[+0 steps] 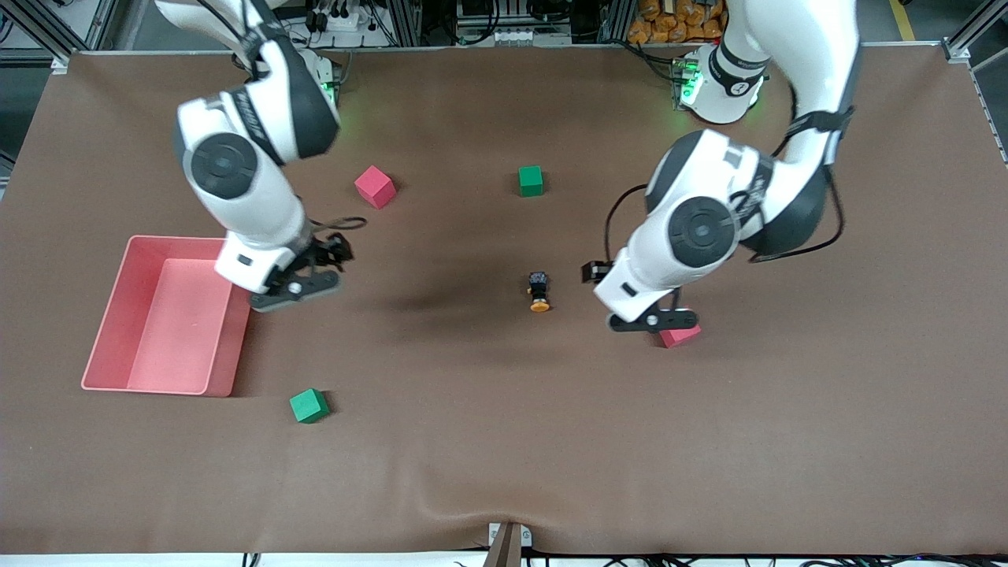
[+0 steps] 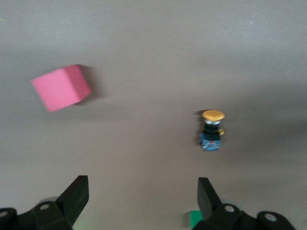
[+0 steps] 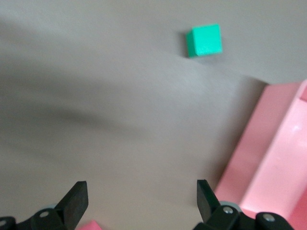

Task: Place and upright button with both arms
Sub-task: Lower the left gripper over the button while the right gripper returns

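The button lies on its side on the brown table, between the two grippers, its orange cap pointing toward the front camera. In the left wrist view the button lies apart from the fingers. My left gripper hovers beside the button toward the left arm's end, partly over a red cube. It is open and empty. My right gripper hovers next to the pink bin, well away from the button. It is open and empty.
A second red cube and a green cube lie farther from the front camera than the button. Another green cube lies nearer, by the bin's corner; it shows in the right wrist view with the bin wall.
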You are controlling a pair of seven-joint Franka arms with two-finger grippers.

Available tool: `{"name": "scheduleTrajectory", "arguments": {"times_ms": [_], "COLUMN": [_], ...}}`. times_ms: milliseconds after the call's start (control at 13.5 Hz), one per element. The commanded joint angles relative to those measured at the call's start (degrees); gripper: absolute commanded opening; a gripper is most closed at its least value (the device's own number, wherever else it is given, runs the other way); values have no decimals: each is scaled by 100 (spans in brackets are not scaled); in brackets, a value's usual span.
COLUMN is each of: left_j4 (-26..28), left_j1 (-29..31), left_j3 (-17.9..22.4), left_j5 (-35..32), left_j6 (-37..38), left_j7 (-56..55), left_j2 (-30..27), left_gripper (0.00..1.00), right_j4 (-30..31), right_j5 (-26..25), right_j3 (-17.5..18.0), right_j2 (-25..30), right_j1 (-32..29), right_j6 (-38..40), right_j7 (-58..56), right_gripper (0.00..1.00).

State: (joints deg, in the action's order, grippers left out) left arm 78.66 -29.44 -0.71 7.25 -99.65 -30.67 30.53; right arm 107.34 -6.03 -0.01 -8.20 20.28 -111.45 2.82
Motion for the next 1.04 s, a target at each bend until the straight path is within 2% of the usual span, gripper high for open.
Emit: {"name": "scheduleTrajectory", "arguments": {"times_ms": [0, 148, 370, 593, 815, 963], "left_j4": [-395, -491, -544, -544, -562, -536], "left_j1": [-420, -632, -615, -624, -869, -896], "left_j3": [28, 28, 54, 45, 89, 89], "left_j5": [101, 214, 1267, 1270, 1270, 1270], "left_j6": [-552, -914, -950, -951, -1029, -1047], "left_j7": [-474, -685, -651, -362, -343, -369], "left_j2": [706, 1094, 1490, 1658, 1895, 1965], "left_gripper": [100, 100, 100, 100, 100, 100], "right_j4": [944, 1130, 1140, 1087, 457, -263], "right_j5": [-4, -4, -4, -4, -4, 5], "right_j3": [106, 98, 89, 89, 63, 71], "right_j2": [897, 1223, 1627, 1751, 1655, 1419], "right_j1": [-532, -761, -1227, -1675, -1878, -1853], "right_j6": [-105, 148, 798, 897, 941, 1465], "right_j7": [-535, -563, -572, -851, -967, -941], "right_gripper": [100, 100, 100, 100, 100, 100]}}
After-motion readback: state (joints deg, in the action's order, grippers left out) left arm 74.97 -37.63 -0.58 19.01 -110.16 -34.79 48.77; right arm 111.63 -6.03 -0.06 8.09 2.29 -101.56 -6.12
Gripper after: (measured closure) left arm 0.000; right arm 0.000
